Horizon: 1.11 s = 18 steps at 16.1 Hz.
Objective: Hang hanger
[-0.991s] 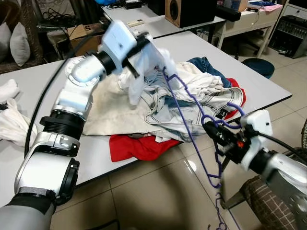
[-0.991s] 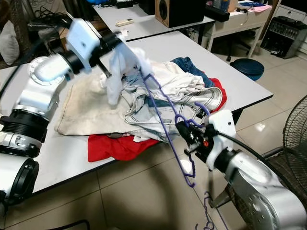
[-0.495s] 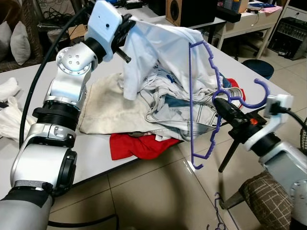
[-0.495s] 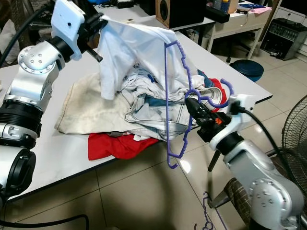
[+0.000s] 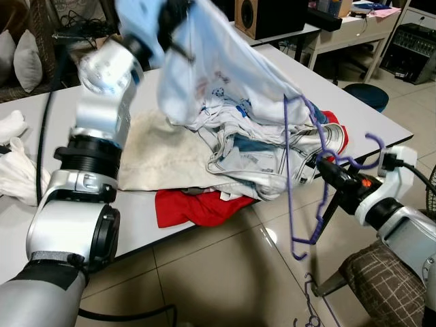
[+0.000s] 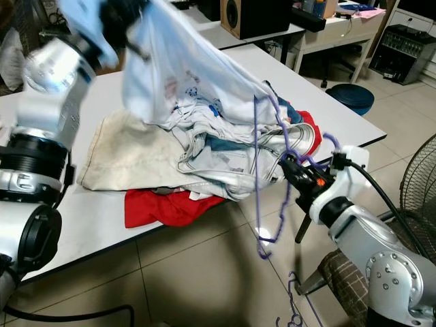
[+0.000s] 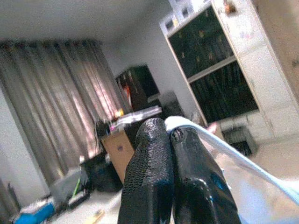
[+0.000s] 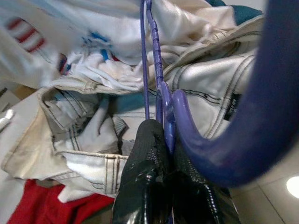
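White table: no legible writing; right gripper clamps purple hanger.

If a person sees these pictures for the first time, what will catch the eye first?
First, the white shirt lifted high above the table, pinched in the left claw. Then the purple hanger, which the right claw holds at the table's edge, beside the heap of clothes.
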### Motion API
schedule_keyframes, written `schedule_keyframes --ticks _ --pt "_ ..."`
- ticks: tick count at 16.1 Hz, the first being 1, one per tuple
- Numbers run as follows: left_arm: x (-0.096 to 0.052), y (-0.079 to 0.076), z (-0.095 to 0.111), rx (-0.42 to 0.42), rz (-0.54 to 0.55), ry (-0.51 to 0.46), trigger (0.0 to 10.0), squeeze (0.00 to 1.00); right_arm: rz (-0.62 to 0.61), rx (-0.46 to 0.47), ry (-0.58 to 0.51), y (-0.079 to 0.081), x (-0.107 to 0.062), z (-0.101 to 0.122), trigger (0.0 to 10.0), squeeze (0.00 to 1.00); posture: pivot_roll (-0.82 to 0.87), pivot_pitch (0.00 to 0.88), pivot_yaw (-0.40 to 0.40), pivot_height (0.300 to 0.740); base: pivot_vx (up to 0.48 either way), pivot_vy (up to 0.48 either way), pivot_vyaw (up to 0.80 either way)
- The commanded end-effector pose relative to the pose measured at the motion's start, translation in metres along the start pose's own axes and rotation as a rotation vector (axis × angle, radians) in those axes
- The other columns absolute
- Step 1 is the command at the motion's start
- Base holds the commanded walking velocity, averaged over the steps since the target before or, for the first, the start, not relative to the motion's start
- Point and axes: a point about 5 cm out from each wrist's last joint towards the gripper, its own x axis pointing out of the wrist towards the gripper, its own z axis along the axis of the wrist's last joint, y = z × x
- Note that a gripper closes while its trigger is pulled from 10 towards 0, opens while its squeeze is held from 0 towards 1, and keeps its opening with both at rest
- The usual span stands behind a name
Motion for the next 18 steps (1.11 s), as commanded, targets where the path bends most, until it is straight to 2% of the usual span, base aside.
schedule_keyframes --ticks 1,5,7,9,10,11,13,14,16,17,18 --pt "0.003 0.002 0.01 -0.001 -0.01 -0.035 0.0 0.0 0.004 -0.002 0.012 0.002 0.002 0.0 10.0 0.0 -0.11 0.0 0.081 0.74 0.0 0.0 0.0" --pt "0.003 -0.019 0.007 -0.021 -0.121 -0.031 0.0 0.0 0.056 0.019 -0.017 0.011 0.006 0.004 10.0 0.0 -0.11 0.0 0.083 0.74 0.0 0.0 0.0" --pt "0.003 -0.023 0.007 -0.023 -0.138 -0.026 0.0 0.0 0.074 0.02 -0.025 0.014 0.007 0.005 10.0 0.0 -0.11 0.0 0.083 0.74 0.0 0.0 0.0" --pt "0.002 -0.033 -0.003 -0.011 -0.179 0.037 0.0 0.0 0.171 0.019 -0.113 0.027 0.004 0.016 10.0 0.0 -0.11 0.0 0.087 0.74 0.0 0.0 0.0" --pt "0.001 -0.031 -0.011 -0.018 -0.152 0.089 0.0 0.0 0.207 -0.024 -0.117 0.031 0.0 0.017 10.0 0.0 -0.11 0.0 0.089 0.74 0.0 0.0 0.0" --pt "-0.002 -0.024 -0.029 -0.048 -0.053 0.206 0.0 0.0 0.259 -0.144 -0.071 0.038 -0.01 0.012 10.0 0.0 -0.11 0.0 0.09 0.74 0.0 0.0 0.0" --pt "-0.009 -0.018 -0.05 -0.135 0.067 0.312 0.0 0.0 0.297 -0.232 0.018 0.041 -0.023 -0.001 10.0 0.0 -0.11 0.0 0.102 0.74 0.0 0.0 0.0" --pt "-0.024 -0.019 -0.078 -0.154 0.157 0.455 0.0 0.0 0.364 -0.326 0.132 0.044 -0.049 -0.018 10.0 0.0 -0.12 0.0 0.122 0.74 0.0 0.0 0.0" --pt "-0.029 -0.019 -0.087 -0.155 0.189 0.496 0.0 0.0 0.381 -0.367 0.181 0.044 -0.06 -0.023 10.0 0.0 -0.12 0.0 0.134 0.74 0.0 0.0 0.0" --pt "-0.029 -0.017 -0.089 -0.144 0.225 0.502 0.0 0.0 0.364 -0.409 0.245 0.04 -0.07 -0.027 10.0 0.0 -0.13 0.0 0.142 0.74 0.0 0.0 0.0" --pt "-0.028 -0.015 -0.087 -0.14 0.244 0.496 0.0 0.0 0.357 -0.427 0.265 0.039 -0.074 -0.028 10.0 0.0 -0.13 0.0 0.147 0.74 0.0 0.0 0.0"
